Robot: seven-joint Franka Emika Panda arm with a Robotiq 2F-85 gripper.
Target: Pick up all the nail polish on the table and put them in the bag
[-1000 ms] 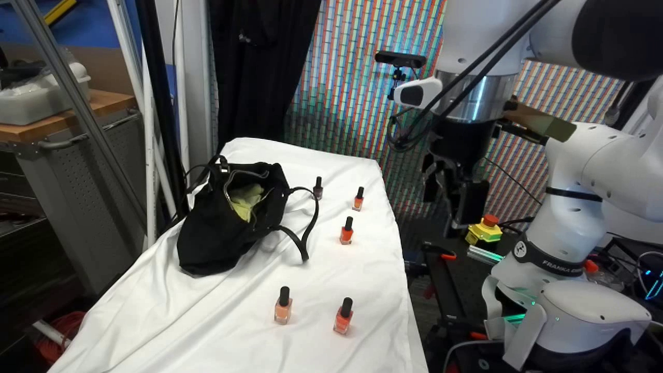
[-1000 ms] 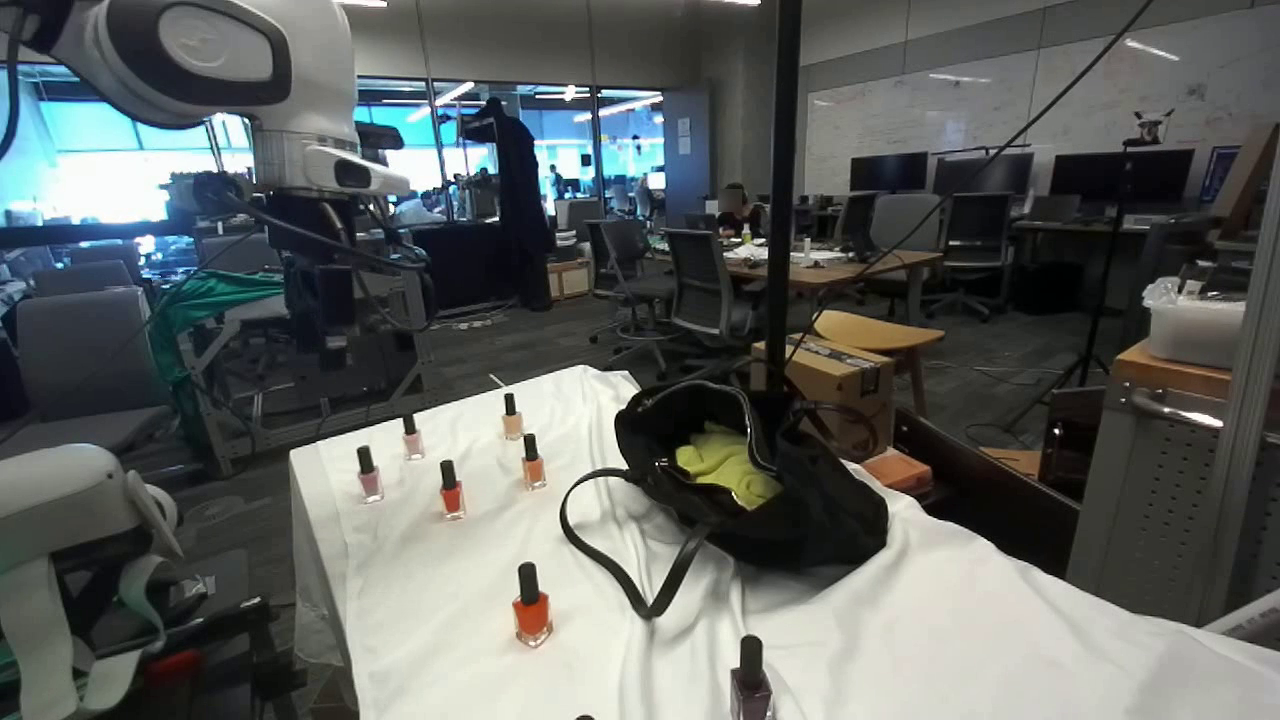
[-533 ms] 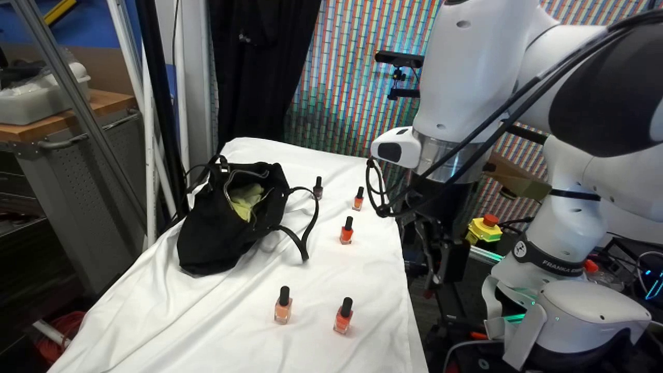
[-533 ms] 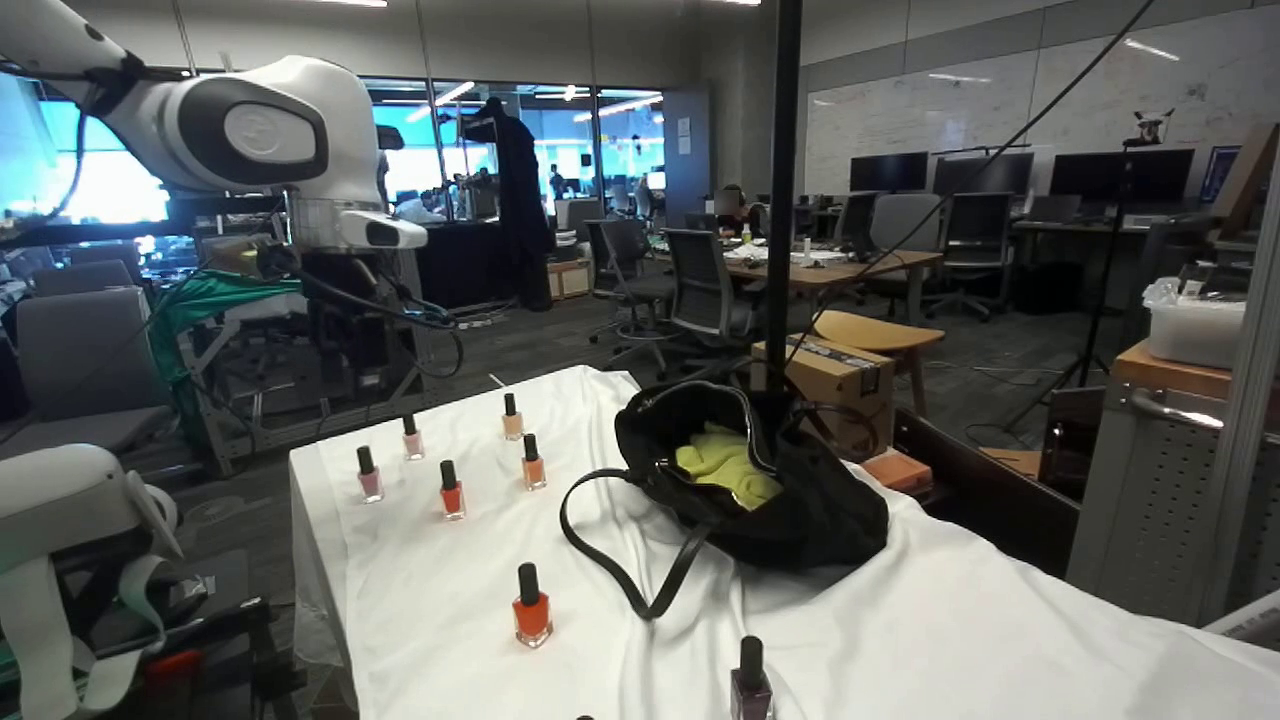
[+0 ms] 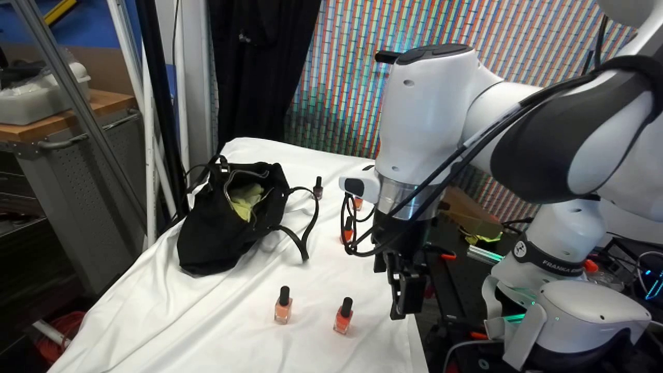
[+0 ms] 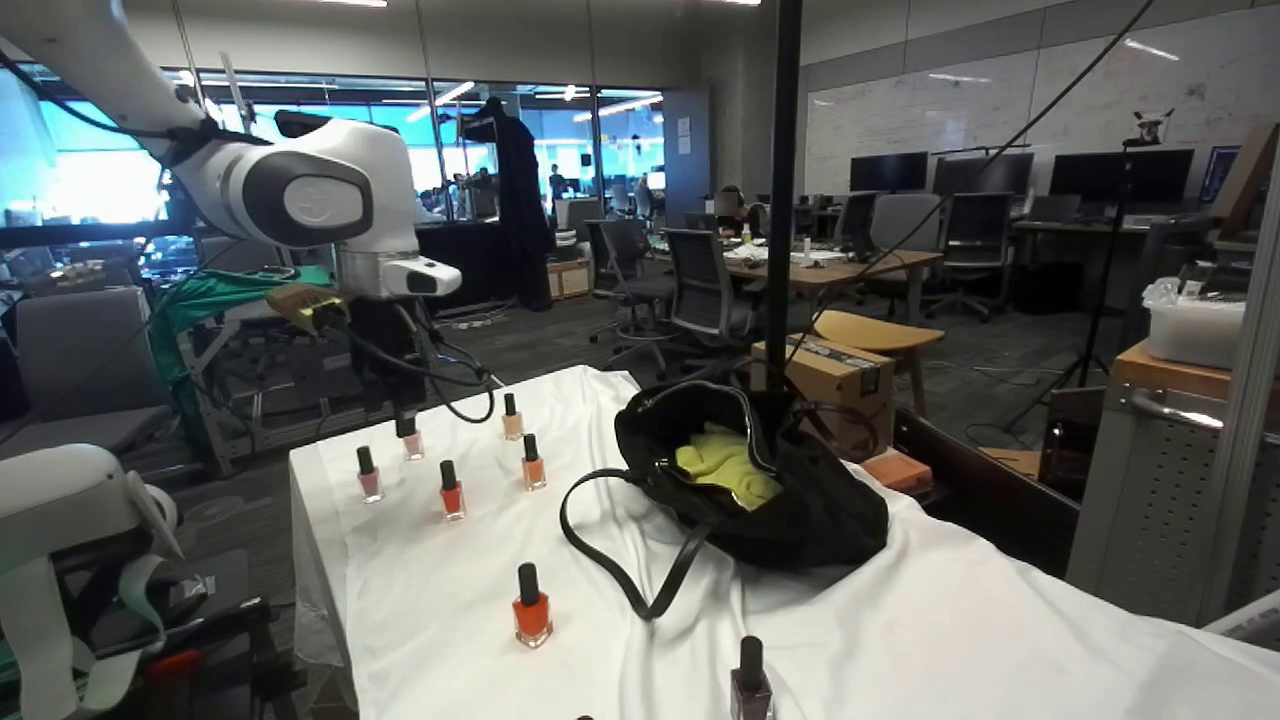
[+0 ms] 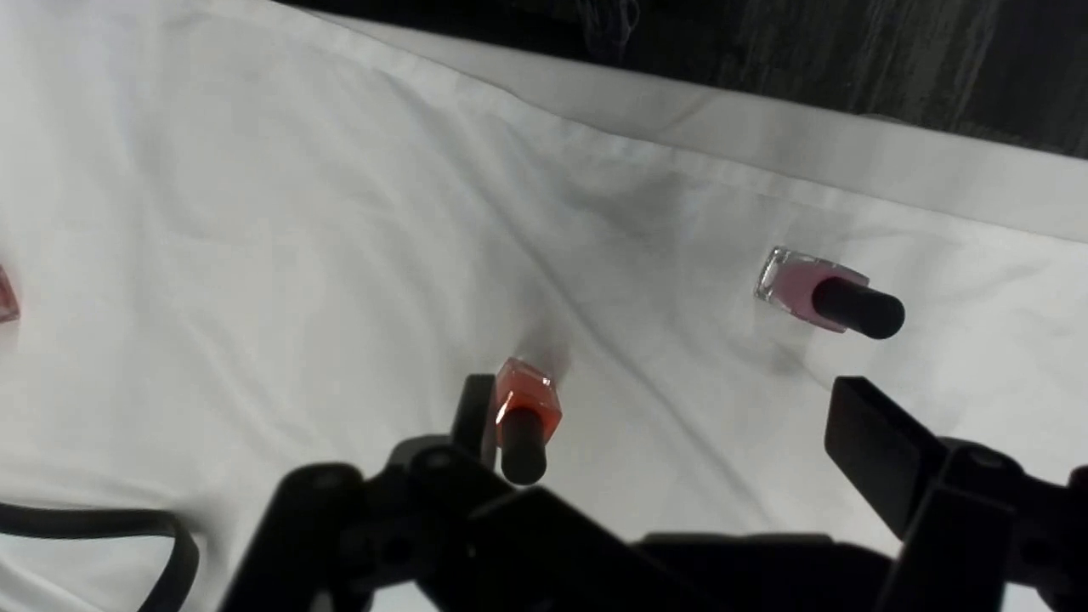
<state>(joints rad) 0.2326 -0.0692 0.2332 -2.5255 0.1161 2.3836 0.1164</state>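
Several small nail polish bottles stand upright on the white-clothed table [image 6: 420, 590]. They include an orange-red one [image 5: 343, 320], a peach one [image 5: 283, 311], a pale pink one [image 6: 371, 487] and a dark purple one [image 6: 752, 700]. The slumped black bag [image 5: 228, 243] gapes open beside them, yellowish-green inside. My gripper [image 7: 671, 416] is open over the table's edge with nothing held. In the wrist view an orange bottle [image 7: 531, 393] appears right by the left finger; whether they touch I cannot tell. A pink bottle [image 7: 799, 289] stands beyond the right finger. Arm cables partly cover two red bottles in an exterior view.
The bag's strap handle [image 6: 640, 600] loops out onto the cloth towards the bottles. A black pole [image 6: 783, 200] and a cardboard box [image 6: 840, 390] stand behind the bag. A yellow emergency-stop box [image 5: 481, 239] sits near the robot base, partly hidden.
The arm has come down and inward to the table's edge, near the bottles. The gripper has stayed open, and the bottles and bag have not moved.
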